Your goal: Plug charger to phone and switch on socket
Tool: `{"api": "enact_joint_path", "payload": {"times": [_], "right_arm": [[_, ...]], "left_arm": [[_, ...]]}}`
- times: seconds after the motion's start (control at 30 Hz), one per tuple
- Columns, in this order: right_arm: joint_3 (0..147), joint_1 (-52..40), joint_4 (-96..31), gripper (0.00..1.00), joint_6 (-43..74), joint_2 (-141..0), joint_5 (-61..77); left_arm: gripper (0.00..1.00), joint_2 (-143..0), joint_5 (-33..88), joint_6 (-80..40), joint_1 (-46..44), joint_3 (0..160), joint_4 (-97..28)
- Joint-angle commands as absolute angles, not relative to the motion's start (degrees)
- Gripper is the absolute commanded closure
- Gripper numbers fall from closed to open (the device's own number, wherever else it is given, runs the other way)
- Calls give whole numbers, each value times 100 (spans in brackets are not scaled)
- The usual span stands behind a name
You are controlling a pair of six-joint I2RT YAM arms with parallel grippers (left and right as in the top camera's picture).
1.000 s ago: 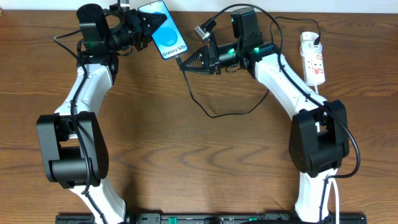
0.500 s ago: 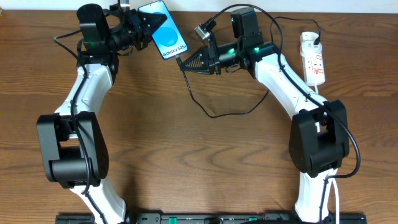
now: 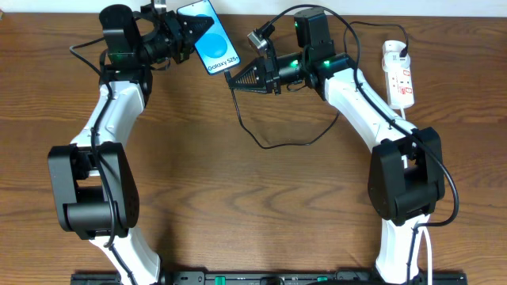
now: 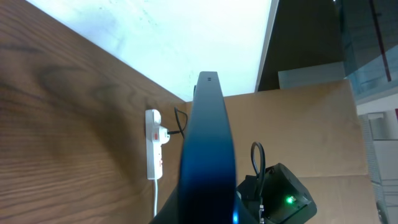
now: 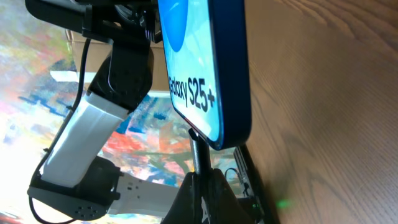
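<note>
One phone [image 3: 210, 36], pinched by the left gripper [image 3: 184, 33] at the far edge of the table [image 3: 238, 206]. One charger [image 3: 269, 145], tip clamped in the right gripper [image 3: 236, 79] at the phone's lower end, cable looping below. One socket [image 3: 398, 75] far right, beyond the right arm.

Robotics lab: left arm [image 3: 107, 119], right arm [image 3: 356, 95] on wooden table [image 3: 238, 206], cardboard partition [image 4: 298, 130].

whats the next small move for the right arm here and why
Probably a release of the charger tip by the right pincer. It is shut on the charger tip, which meets the phone's bottom edge in the right wrist view; whether it is seated cannot be told. The left pincer holds the phone to brace it.
</note>
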State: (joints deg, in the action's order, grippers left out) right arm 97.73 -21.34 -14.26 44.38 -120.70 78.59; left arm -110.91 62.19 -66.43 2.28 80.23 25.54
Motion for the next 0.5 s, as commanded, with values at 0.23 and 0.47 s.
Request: {"api": "enact_joint_path", "payload": {"times": [0.23, 0.47], "right_arm": [[9780, -2095, -1345, 99, 4519, -12066, 7636], [9780, -2038, -1345, 99, 4582, -12066, 7509]], "left_arm": [[93, -11026, 6678, -6379, 56, 8068, 2582], [93, -11028, 6770, -6099, 56, 8068, 2257]]}}
